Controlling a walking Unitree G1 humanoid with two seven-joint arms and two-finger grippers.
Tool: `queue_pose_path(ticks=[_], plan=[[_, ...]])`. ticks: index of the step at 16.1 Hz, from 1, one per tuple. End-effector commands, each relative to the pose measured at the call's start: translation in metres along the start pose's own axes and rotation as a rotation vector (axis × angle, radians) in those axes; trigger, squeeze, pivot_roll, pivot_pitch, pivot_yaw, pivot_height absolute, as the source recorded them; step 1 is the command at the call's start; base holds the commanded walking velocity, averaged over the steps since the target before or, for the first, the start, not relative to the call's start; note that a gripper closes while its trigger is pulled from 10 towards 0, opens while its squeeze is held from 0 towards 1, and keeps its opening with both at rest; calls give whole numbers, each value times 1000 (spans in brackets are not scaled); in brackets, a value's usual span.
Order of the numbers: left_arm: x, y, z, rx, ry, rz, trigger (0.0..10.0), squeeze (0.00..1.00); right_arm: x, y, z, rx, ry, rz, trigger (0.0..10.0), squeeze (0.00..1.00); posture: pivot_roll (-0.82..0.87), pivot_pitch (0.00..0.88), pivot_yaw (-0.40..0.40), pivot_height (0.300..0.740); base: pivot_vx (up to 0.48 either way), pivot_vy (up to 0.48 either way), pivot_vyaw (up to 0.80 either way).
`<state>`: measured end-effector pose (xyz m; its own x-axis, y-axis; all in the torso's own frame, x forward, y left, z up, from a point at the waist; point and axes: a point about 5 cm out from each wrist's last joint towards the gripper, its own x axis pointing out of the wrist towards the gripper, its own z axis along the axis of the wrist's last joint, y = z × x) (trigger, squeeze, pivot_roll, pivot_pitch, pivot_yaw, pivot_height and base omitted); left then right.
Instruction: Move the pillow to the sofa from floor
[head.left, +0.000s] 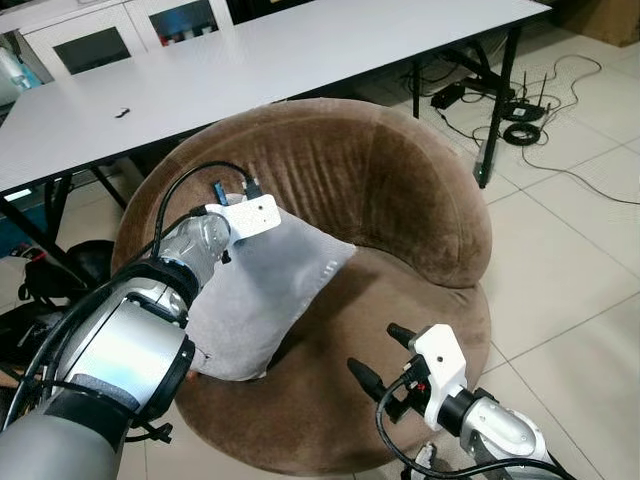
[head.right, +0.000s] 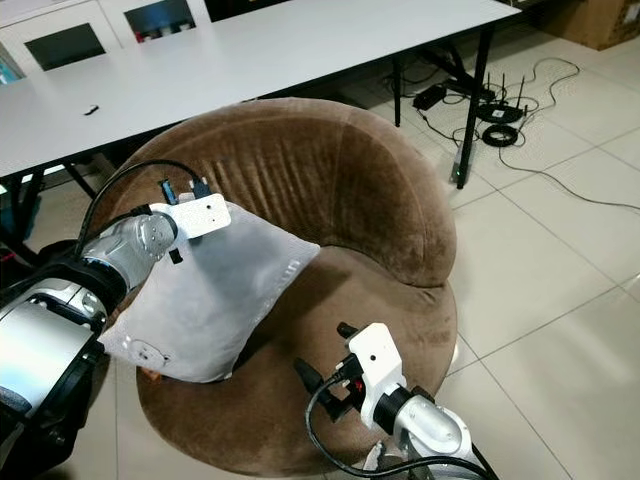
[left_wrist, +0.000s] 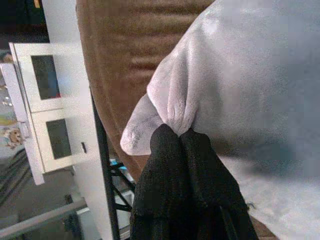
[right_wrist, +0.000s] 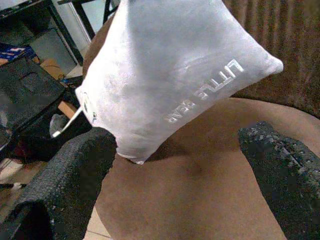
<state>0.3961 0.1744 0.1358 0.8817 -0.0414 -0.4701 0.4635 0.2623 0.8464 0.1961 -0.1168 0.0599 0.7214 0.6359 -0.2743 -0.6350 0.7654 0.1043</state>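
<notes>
L gripper (left_wrist: 177, 145) clenched on a top corner of the pillow (head.left: 265, 300), fabric bunched between the fingers. Pillow is grey, hangs tilted over the left part of the sofa (head.left: 400, 180) seat, one corner pointing right toward the backrest, low end at the near-left edge of the cushion. Can't tell if the low end rests on the seat or just hangs over it.

R gripper (head.left: 378, 358) fingers spread wide, holding nothing, hovers over the near-right of the seat, just right of the pillow, not touching it.

Progress, my read: pillow's off the floor and already over the sofa, so lift + carry look done. Left: set it down on the seat, let go w/ L, pull arm back.

White table (head.left: 300, 50) behind sofa, cables (head.left: 520, 110) on the floor far right.
</notes>
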Motion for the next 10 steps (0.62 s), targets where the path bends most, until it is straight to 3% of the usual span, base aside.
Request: queue_pose_path(ticks=[1, 7, 8, 10], plan=[[-2, 6, -7, 31, 25, -5, 0, 0, 3, 6, 4, 15, -13, 15, 10000, 0, -342, 59, 230, 740, 0, 0, 0], [-3, 9, -11, 57, 43, -26, 0, 0, 0, 12, 7, 25, -6, 16, 10000, 0, -343, 69, 235, 740, 0, 0, 0], [-3, 10, -11, 94, 45, -11, 0, 0, 1, 12, 7, 26, -4, 14, 10000, 0, -343, 69, 235, 740, 0, 0, 0], [-2, 4, -9, 58, 30, -81, 0, 0, 0, 11, 6, 27, 1, 9, 10000, 0, -344, 63, 237, 740, 0, 0, 0]])
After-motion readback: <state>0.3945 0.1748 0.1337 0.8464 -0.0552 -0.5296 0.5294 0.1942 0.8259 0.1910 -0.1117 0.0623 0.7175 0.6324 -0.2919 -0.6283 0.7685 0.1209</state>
